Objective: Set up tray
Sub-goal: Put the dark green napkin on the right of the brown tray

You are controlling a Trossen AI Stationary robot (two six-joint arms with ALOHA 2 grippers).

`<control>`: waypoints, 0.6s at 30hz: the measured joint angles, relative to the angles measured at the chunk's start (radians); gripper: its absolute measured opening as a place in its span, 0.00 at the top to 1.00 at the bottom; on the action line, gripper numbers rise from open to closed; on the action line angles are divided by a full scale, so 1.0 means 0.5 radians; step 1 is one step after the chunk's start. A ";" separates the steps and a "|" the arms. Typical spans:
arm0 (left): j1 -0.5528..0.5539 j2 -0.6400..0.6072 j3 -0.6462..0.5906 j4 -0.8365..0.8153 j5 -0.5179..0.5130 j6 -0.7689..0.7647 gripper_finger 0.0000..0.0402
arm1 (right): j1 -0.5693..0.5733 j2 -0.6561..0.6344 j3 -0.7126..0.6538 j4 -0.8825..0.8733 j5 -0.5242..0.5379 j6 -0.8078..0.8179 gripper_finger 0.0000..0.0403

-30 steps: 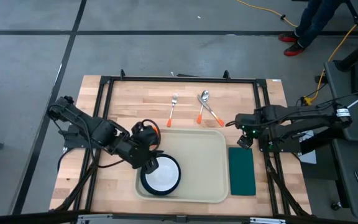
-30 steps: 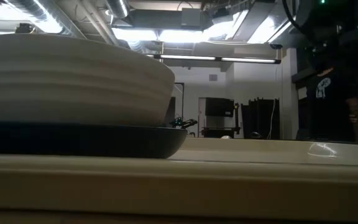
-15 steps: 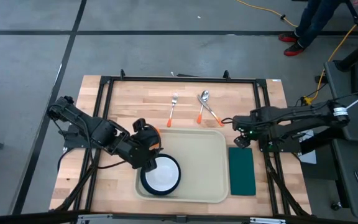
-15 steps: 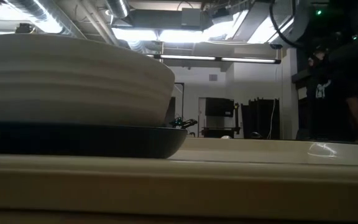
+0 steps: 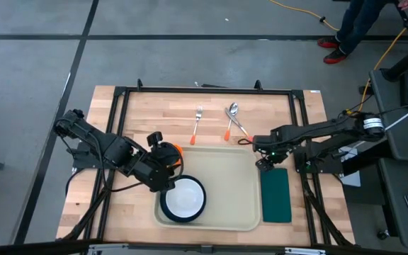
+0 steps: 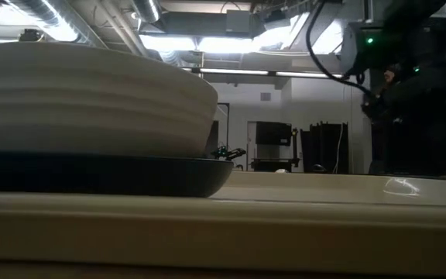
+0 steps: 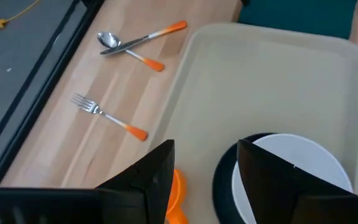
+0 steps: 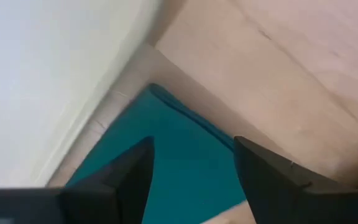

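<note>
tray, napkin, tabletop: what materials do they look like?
Tray: looks like moulded plastic, cream and smooth, with rounded corners and a raised rim in one piece.
Napkin: probably cloth or soft paper, matte dark green, lying flat with a soft edge in the right wrist view; hard to say which.
Tabletop: wood, butcher-block style, with pale glued strips and visible grain.

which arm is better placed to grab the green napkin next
Right. Its end effector hangs open over the top end of the green napkin, beside the tray. The left end effector is across the tray by the plate.
</note>
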 joint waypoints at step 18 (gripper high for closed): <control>0.019 0.001 0.000 -0.105 -0.002 0.035 0.58 | -0.002 0.297 0.000 0.184 -0.088 -0.639 0.45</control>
